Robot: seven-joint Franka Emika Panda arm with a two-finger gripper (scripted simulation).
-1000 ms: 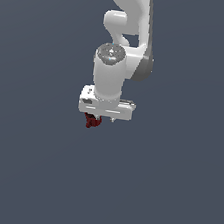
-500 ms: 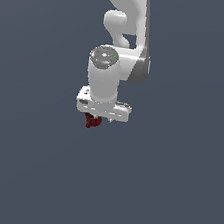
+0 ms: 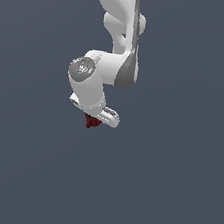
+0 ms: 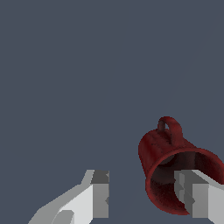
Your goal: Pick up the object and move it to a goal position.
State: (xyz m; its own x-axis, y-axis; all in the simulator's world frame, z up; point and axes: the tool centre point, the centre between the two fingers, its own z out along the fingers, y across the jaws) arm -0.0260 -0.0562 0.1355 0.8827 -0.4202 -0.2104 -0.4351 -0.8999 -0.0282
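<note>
Fingers (image 4: 144, 197) apart — one inside red mug (image 4: 173, 170)

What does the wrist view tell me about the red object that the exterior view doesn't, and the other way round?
Only the wrist view shows that the object is a dark red mug with a loop handle and an open mouth, and that one finger sits inside its mouth while the other stands apart from it.

Only the exterior view shows the white arm above, tilted, with the mug a small red lump under the gripper.

Both show the mug at the gripper against a plain grey-blue background.
</note>
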